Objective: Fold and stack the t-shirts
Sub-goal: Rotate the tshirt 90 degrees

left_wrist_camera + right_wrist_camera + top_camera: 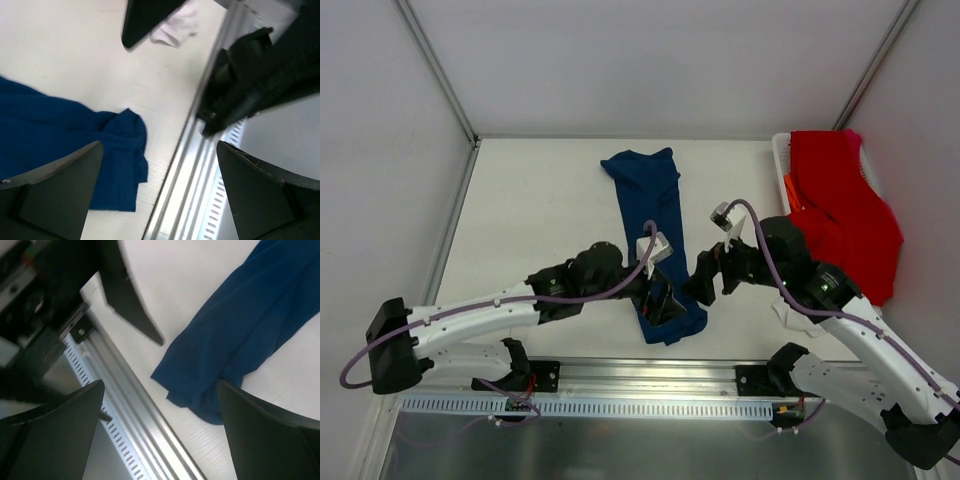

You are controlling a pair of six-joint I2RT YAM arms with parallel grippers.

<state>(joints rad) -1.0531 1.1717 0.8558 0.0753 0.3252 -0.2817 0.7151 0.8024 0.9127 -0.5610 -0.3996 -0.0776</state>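
Though under red t-shirts (842,215), basket (779,155) rightward

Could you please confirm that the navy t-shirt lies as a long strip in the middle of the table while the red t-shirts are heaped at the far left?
Not quite: the red t-shirts are heaped at the far right, draped over the white basket, as the top external view shows. The navy t-shirt does lie as a long strip in the middle of the table.

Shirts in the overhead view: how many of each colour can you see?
Blue shirt: 1
Red shirt: 1 heap, possibly more inside
Pink shirt: 1, only an edge showing
Total: at least 3
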